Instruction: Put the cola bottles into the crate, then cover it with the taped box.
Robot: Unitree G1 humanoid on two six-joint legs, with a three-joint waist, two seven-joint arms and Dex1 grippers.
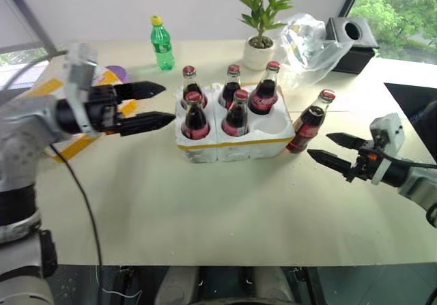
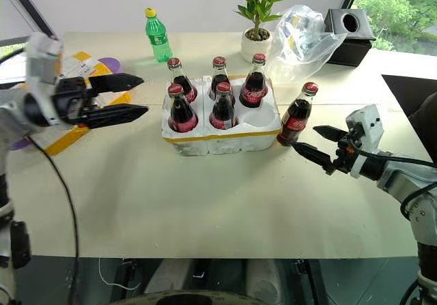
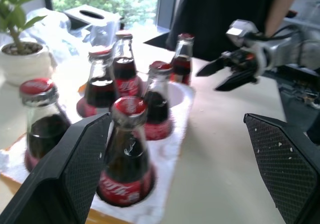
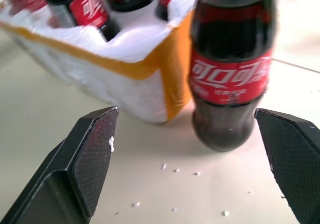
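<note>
Five cola bottles (image 1: 235, 110) sit in the crate (image 1: 232, 144); one near-right well is empty. The last cola bottle (image 1: 308, 124) stands on the table just beside the crate's right end, so I line my right gripper (image 1: 329, 149) up on it, jaws apart. My left gripper (image 1: 147, 105) hangs empty, jaws apart, beside the crate. The taped box (image 2: 72, 114) waits behind it.
</note>
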